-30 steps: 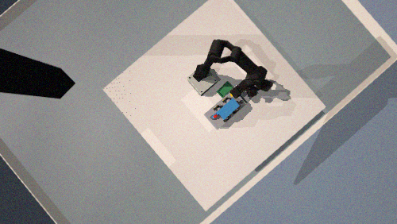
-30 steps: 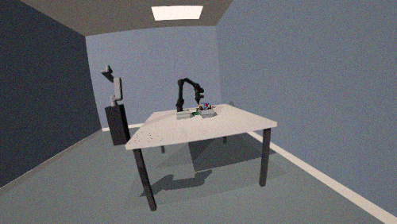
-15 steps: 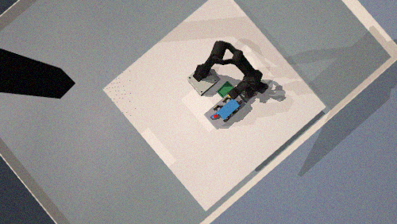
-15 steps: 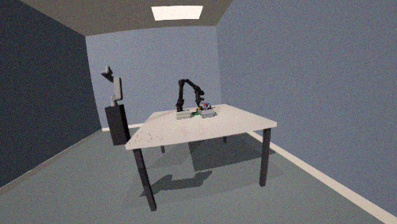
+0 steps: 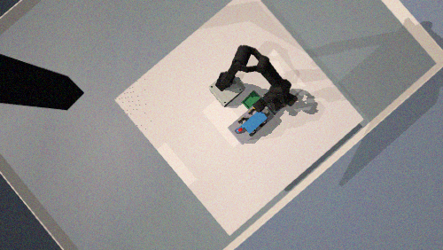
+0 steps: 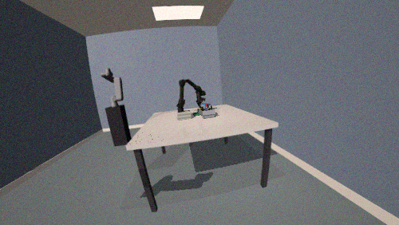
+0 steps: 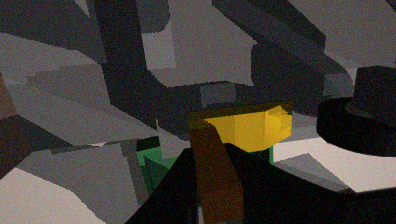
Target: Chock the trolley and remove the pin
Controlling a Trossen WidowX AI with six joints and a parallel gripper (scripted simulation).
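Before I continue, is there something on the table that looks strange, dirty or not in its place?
Yes: small dark specks are scattered at one corner of the pale table, away from the green tray. They look like spilled grains or marks; I cannot tell which.

Pale table, green tray, gray ramp

I record the trolley as blue, the stop pin head red, the tray green, all near centre.
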